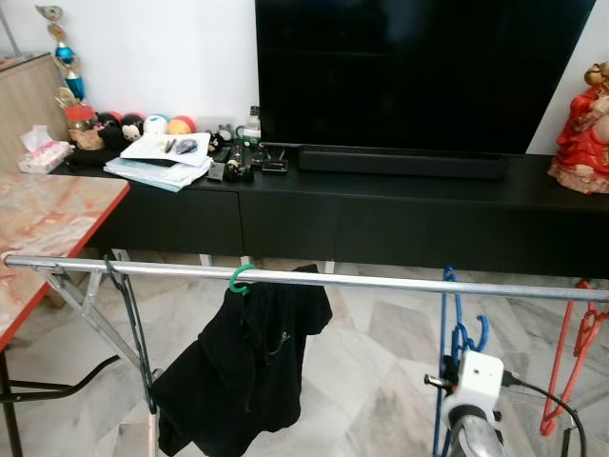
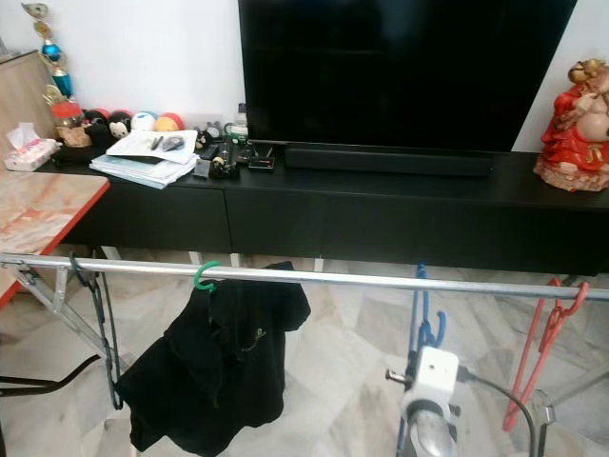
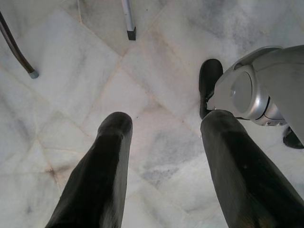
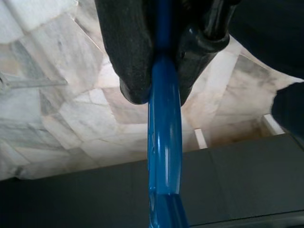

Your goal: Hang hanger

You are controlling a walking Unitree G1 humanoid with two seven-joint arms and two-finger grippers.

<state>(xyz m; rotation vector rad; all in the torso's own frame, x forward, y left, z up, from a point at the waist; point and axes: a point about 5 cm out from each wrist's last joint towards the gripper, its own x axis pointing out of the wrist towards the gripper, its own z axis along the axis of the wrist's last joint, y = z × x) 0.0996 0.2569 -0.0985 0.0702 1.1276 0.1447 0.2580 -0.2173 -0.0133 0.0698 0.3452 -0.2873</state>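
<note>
A blue hanger has its hook below the silver rail of a drying rack, right of the middle. My right arm with its white wrist camera rises just below it. In the right wrist view my right gripper is shut on the blue hanger's neck. A black shirt hangs on a green hanger near the rail's middle. My left gripper hangs open over the marble floor, nothing between its fingers.
An empty black hanger hangs at the rail's left end and a red hanger at its right end. Behind stand a black TV console and TV. An orange-edged table is at the left.
</note>
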